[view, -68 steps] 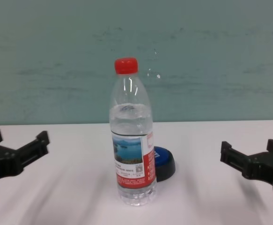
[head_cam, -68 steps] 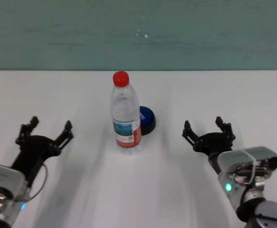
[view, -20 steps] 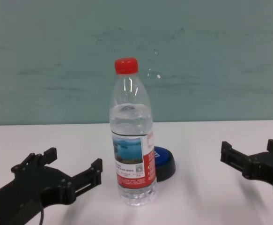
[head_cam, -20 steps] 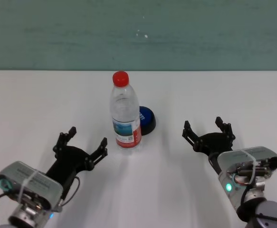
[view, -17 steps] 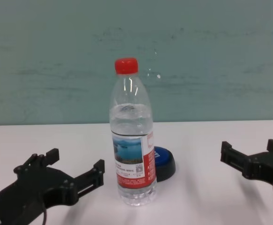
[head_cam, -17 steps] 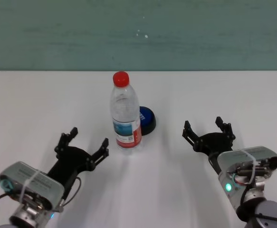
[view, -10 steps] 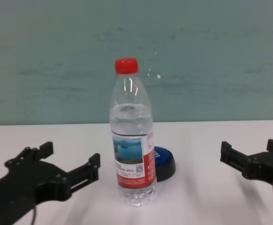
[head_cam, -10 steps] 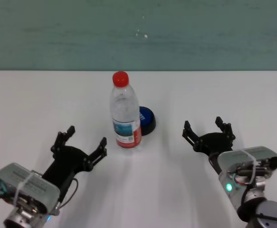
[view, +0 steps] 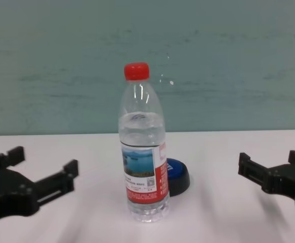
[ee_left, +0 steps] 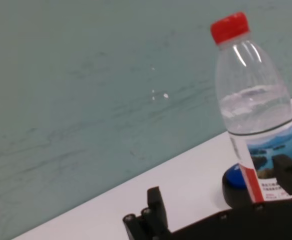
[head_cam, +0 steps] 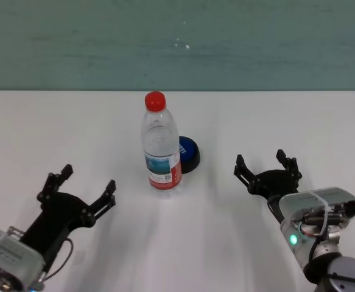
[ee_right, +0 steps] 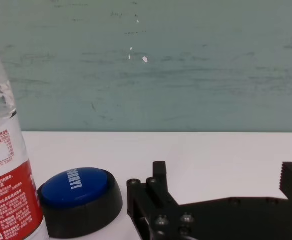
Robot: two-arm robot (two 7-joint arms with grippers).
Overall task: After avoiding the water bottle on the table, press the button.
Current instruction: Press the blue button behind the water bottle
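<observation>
Jaws spread on both grippers; upright water bottle (head_cam: 161, 149) screens the button (head_cam: 188, 154) from the left gripper (head_cam: 80, 193), nearer right gripper (head_cam: 268, 172) unobstructed.

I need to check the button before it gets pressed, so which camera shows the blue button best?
The right wrist view: the button shows whole, with white lettering on its dome. In the head view, chest view and left wrist view, the water bottle partly hides it.

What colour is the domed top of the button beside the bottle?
Blue, on a black base; the button shows best in the right wrist view.
</observation>
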